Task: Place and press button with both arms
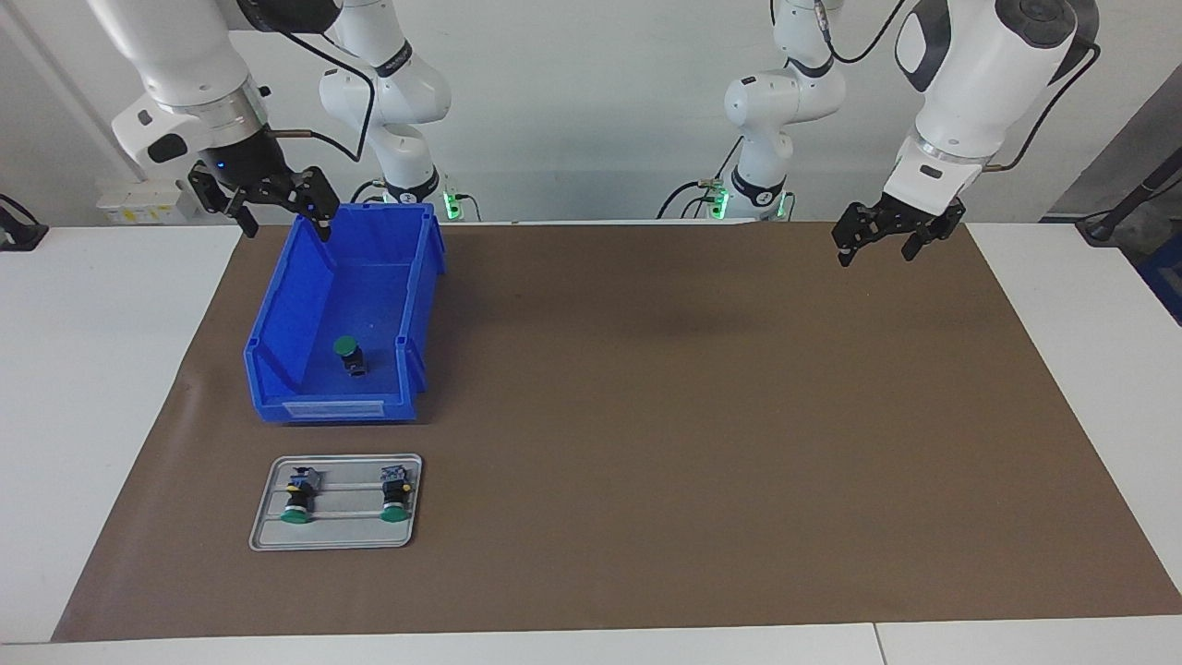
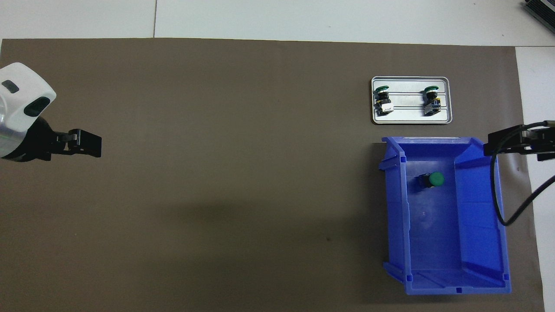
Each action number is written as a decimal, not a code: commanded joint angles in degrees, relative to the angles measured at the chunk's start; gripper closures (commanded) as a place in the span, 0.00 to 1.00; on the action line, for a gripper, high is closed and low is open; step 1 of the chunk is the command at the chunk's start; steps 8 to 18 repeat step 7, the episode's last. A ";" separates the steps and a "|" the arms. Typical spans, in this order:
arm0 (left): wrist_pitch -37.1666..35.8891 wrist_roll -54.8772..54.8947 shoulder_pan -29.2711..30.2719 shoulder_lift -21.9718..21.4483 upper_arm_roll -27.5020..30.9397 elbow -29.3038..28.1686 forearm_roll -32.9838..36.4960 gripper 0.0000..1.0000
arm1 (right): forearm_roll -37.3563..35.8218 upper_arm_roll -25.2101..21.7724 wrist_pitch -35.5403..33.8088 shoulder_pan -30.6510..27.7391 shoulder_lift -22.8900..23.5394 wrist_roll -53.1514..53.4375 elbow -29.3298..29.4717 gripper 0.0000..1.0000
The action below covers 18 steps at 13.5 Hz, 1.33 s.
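one button (image 1: pixel 349 355) in the blue bin (image 1: pixel 277 319), walled round.

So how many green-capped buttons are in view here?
3: one button in the blue bin, two lying on the metal tray. None seems hidden.

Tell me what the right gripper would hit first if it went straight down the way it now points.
Probably the blue plastic bin: the open right gripper hangs, pointing down, over the bin's tray-side end, so its rim or wall there looks first in line. Depth is unclear; it might pass just outside onto the brown mat.
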 commanded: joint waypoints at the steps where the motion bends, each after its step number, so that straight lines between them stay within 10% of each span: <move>1: 0.65 0.93 0.80 -1.77 -0.15 -1.82 -0.88 0.00 | -1.18 0.55 1.14 0.16 -1.99 -0.76 -2.59 0.00; 18: 0.65 0.93 0.80 -1.77 -0.15 -1.82 -0.88 0.00 | -1.18 0.55 1.32 0.15 -1.99 0.38 -2.77 0.00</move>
